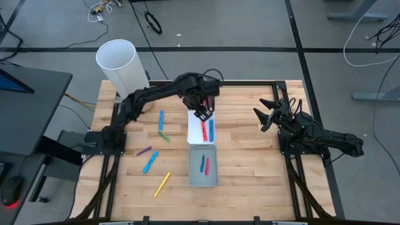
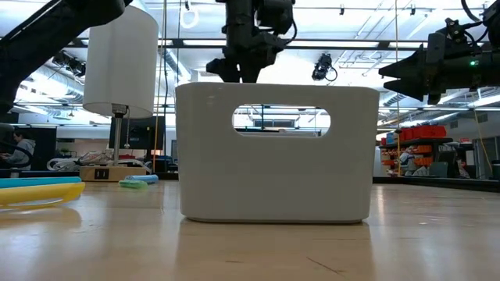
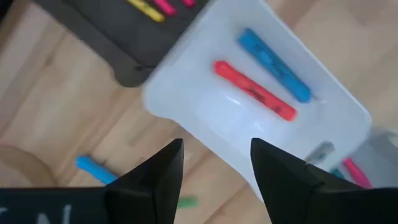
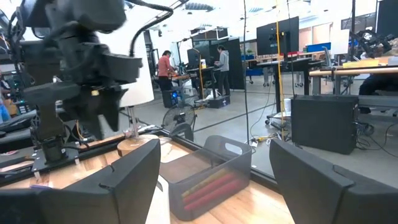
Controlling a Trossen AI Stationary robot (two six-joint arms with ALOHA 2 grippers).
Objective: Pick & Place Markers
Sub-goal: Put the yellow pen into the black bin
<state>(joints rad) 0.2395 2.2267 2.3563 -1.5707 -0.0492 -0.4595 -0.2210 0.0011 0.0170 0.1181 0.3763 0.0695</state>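
Empty left jaws over red marker [image 3: 255, 91]

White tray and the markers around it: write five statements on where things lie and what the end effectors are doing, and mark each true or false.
1. The white tray holds a red marker and a blue marker. True.
2. The left end effector grips a marker. False: its fingers are apart with nothing between them, above the white tray.
3. A yellow marker lies on the bare table. True.
4. The grey tray holds nothing. False: two markers, one red and one blue, lie in it.
5. The right end effector is over the white tray. False: it waits open at the table's right side, away from the trays.
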